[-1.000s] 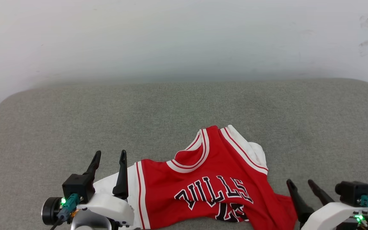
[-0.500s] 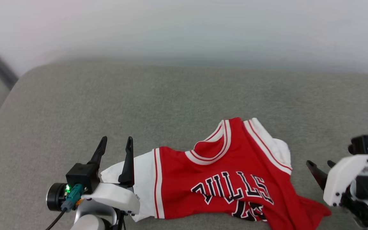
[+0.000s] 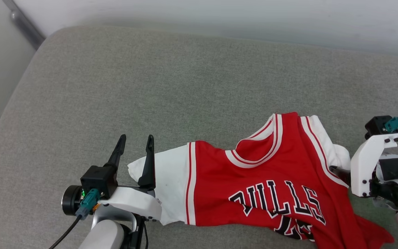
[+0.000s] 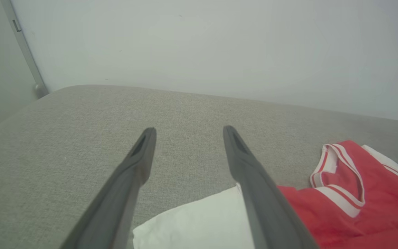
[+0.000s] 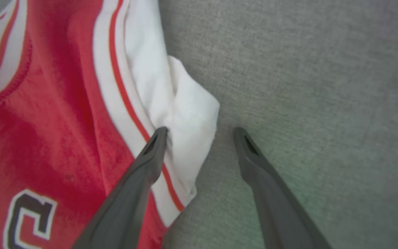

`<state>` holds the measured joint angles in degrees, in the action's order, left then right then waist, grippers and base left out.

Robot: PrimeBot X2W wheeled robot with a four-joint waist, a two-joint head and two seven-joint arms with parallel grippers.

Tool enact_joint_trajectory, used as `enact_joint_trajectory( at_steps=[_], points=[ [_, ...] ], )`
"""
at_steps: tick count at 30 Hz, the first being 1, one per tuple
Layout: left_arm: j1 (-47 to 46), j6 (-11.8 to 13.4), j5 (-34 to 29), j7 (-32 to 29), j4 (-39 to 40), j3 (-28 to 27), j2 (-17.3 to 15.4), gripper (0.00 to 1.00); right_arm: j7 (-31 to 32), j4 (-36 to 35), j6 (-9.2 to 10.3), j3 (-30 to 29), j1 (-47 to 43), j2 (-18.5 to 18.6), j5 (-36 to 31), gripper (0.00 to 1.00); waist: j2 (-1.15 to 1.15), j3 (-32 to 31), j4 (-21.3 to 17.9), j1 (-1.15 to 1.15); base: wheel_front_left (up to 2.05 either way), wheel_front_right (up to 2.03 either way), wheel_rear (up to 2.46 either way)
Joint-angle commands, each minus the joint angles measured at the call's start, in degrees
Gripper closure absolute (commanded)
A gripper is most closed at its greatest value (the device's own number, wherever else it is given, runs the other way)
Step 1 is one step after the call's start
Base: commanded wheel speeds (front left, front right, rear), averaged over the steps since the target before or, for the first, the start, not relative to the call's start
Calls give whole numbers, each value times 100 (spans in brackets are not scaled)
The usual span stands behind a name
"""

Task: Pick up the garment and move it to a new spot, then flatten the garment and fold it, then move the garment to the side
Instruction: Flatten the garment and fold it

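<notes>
The garment [image 3: 261, 183], a red jersey with white sleeves and black "BULLS" lettering, lies rumpled on the grey cushion [image 3: 150, 76]. My left gripper [image 3: 136, 138] is open; its inner finger rests over the edge of the left white sleeve [image 3: 164, 176]. In the left wrist view the left gripper [image 4: 189, 130] frames bare cushion, with the garment [image 4: 358, 211] at the lower right. My right gripper [image 3: 340, 172] points down at the right sleeve. The right wrist view shows it [image 5: 201, 130] open, straddling the edge of that white sleeve [image 5: 185, 110], one finger over the cloth, the other over the cushion.
The grey cushion [image 4: 64, 138] stretches wide to the left of and beyond the garment. A white wall [image 4: 199, 45] backs it. A grey metal rail [image 3: 22, 24] runs down the wall at the far left corner. The cushion's left edge [image 3: 9, 103] drops off.
The head camera has tilted down and turned, shifting the whole picture. My right arm has lowered and turned its fingers down over the right sleeve. The left gripper holds its place by the left sleeve.
</notes>
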<state>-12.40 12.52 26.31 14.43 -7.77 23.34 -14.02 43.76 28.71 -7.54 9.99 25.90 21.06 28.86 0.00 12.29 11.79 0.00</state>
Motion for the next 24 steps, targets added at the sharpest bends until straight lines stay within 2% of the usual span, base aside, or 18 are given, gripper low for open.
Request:
enact_joint_trajectory(
  at_steps=[1, 2, 3, 4, 11, 15, 19, 23, 24],
  points=[
    [-89, -36, -28, 41, -28, -24, 10, 0, 154, 312, 10, 118, -182, -67, 40, 0, 0, 22, 19, 0, 0, 0, 0],
    [-90, -29, -35, 45, -46, -33, 23, 0, 243, 422, 10, 189, -215, -88, 58, 57, 0, 15, 16, 0, 0, 0, 0],
    [-77, -25, -35, 52, -67, -44, 31, 0, 205, 426, 10, 276, -216, -110, 86, 81, 0, 2, 3, 0, 0, 0, 0],
    [-52, -19, -34, 53, -84, -67, 37, 0, 172, 440, 8, 315, -188, -140, 150, 100, 0, -21, -24, 0, 0, 0, 0],
    [97, -44, -29, 70, -183, -131, -6, 0, -706, -89, 7, 340, 284, 78, -59, 100, 0, -288, -326, 0, 0, 0, 0],
    [176, -50, -16, 73, -196, -151, -59, 0, -1055, -359, 8, -93, 69, 129, -287, 100, 0, -472, -522, 0, 0, 0, 0],
    [292, -2, 8, 36, -174, -159, -109, 0, -1220, -668, 7, -846, -608, -110, -599, 100, 0, -636, -697, 0, 0, 0, 0],
    [380, 50, 21, -9, -90, -149, -117, 0, -1267, -811, 9, -1649, -1607, -551, -708, 100, 0, -699, -792, 0, 0, 0, 0],
    [389, 63, 29, -22, -69, -149, -120, 0, -1249, -801, 8, -1794, -1827, -708, -732, 84, 0, -699, -809, 0, 0, 0, 0]
  ],
)
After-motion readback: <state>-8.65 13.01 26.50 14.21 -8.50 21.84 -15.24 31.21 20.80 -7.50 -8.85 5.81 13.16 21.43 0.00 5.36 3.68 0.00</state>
